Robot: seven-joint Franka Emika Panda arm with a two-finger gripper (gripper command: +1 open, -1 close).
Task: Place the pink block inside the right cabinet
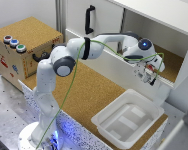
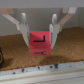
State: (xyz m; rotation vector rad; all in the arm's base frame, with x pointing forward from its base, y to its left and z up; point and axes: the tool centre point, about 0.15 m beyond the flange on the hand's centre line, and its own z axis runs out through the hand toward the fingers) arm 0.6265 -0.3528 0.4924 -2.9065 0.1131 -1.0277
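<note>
In the wrist view the pink block (image 2: pixel 40 44), a pinkish-red cube with a black L-shaped mark, sits between my gripper's fingers (image 2: pixel 23 29), which press on its two sides above a cork-brown floor (image 2: pixel 67 42). In the exterior view my gripper (image 1: pixel 150 75) is at the front edge of the right cabinet (image 1: pixel 169 60), the white-walled compartment with a cork floor, and a small red spot of the block (image 1: pixel 151 69) shows at the fingertips. The arm reaches across from the exterior view's left.
A white plastic tray (image 1: pixel 126 117) lies on the cork table below the gripper. A cork box with coloured buttons (image 1: pixel 26 42) stands at the exterior view's left. A white section with a black vertical handle (image 1: pixel 89 20) is behind the arm.
</note>
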